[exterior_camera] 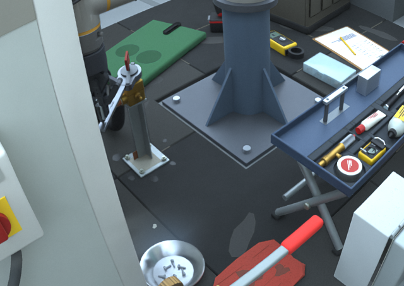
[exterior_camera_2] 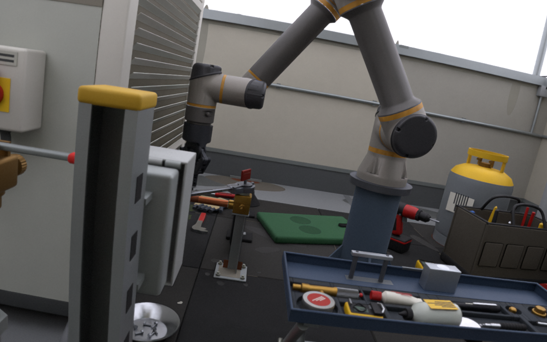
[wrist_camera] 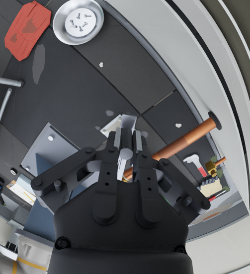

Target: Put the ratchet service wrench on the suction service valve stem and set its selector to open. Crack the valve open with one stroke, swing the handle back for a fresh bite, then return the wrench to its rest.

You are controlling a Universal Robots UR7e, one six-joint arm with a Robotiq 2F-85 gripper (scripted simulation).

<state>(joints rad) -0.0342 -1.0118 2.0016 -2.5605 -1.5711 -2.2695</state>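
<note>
At the left, beside the big grey unit, a brass service valve (exterior_camera: 133,95) sits on a slim steel post (exterior_camera: 141,136) bolted to the floor. The ratchet wrench (exterior_camera: 117,97) has its round head on the valve stem, with a red selector tab (exterior_camera: 127,60) standing up from the head, and its silver handle slants away toward the unit. I hold that handle near its free end in my closed gripper (wrist_camera: 127,149). In the second side camera a grey box hides the handle's end. The wrench rest (exterior_camera: 333,103), a small bar on two legs, stands on the blue tray.
The grey unit's wall (exterior_camera: 65,120) stands close beside my gripper. A copper pipe (wrist_camera: 182,141) runs out of it low down. The arm's blue pedestal (exterior_camera: 247,67) rises at centre, a green mat (exterior_camera: 156,48) behind the valve, the blue tool tray (exterior_camera: 352,126) to the right.
</note>
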